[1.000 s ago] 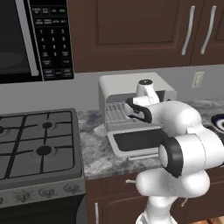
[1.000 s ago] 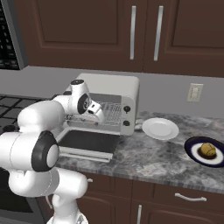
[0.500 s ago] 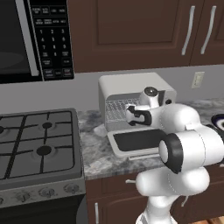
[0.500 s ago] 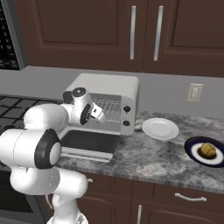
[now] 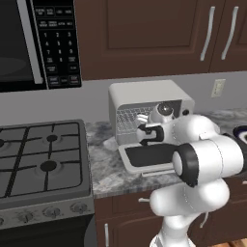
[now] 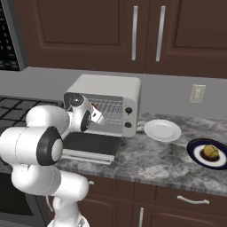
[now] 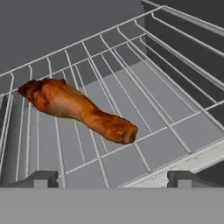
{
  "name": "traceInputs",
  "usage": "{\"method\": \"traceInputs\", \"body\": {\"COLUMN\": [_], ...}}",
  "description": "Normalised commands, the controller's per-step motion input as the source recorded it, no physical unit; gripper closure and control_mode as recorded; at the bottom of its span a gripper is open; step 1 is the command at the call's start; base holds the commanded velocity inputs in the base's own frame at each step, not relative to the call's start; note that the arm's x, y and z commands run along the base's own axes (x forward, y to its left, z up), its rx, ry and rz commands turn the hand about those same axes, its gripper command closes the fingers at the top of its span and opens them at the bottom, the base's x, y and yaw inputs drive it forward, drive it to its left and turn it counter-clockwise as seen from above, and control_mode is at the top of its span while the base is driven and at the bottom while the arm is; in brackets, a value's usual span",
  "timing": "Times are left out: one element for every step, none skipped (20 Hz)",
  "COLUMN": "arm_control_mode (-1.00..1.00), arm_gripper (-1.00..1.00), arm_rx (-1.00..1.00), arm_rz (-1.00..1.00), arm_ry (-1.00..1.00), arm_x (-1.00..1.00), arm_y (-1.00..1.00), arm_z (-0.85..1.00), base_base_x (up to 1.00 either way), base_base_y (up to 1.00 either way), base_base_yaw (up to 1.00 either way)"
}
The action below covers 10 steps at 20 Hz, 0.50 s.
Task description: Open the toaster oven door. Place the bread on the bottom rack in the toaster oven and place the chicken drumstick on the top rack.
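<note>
The toaster oven point(image 6: 104, 104) stands on the desk point(image 6: 168, 155) with the toaster oven door point(image 6: 91, 146) dropped flat toward the room, and the gripper point(image 6: 95, 116) sits right at the mouth of the opening, at the height of the wire shelves.

In the hand view the chicken drumstick point(image 7: 78, 110) lies on a wire shelf — the top rack point(image 7: 144, 92), I judge, since a flat grey surface shows through the wires below it. The two finger tips point(image 7: 41, 178) stand wide apart at the bottom of that view, and nothing is between them; the gripper holds nothing.

What matters for the next move is that the drumstick lies ahead of the gripper and deeper into the oven, apart from both tips. Its long axis runs on a slant across the gripper's line — thick end far and to the left in the hand view, narrow end nearer and toward the middle. The rack's front rail crosses between the tips and the meat.

So the meat looks already placed, and a straight pull back out of the opening should leave it alone. On the desk to the right sit an empty white plate point(image 6: 162, 130) and, farther right, a dark plate point(image 6: 195, 148) carrying a rounded golden piece point(image 6: 210, 152) — likely the bread.
</note>
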Motion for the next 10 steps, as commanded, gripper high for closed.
{"method": "traceInputs", "body": {"arm_control_mode": [-1.0,-1.0,-1.0,-1.0,-1.0,-1.0,-1.0,-1.0,-1.0,-1.0], "arm_gripper": [-1.0,-1.0,-1.0,-1.0,-1.0,-1.0,-1.0,-1.0,-1.0,-1.0], "arm_rx": [0.05,0.05,0.07,0.08,0.07,0.08,0.08,0.09,0.08,0.1], "arm_rz": [0.0,0.0,0.0,0.0,0.0,0.0,0.0,0.0,0.0,0.0], "arm_ry": [-0.12,-0.13,-0.1,-0.06,-0.09,-0.07,-0.06,0.0,-0.02,-0.07], "arm_x": [0.4,0.35,0.21,0.31,0.23,0.23,0.01,0.0,0.0,-0.28], "arm_y": [0.06,0.07,0.02,0.0,0.0,0.0,0.0,0.0,0.0,0.0], "arm_z": [0.0,0.04,0.09,0.13,0.16,0.14,0.16,0.16,0.23,0.5], "base_base_x": [0.0,0.0,0.0,0.0,0.0,0.0,0.0,0.0,0.0,0.0], "base_base_y": [0.0,0.0,0.0,0.0,0.0,0.0,0.0,0.0,0.0,0.0], "base_base_yaw": [0.0,0.0,0.0,0.0,0.0,0.0,0.0,0.0,0.0,0.0]}}
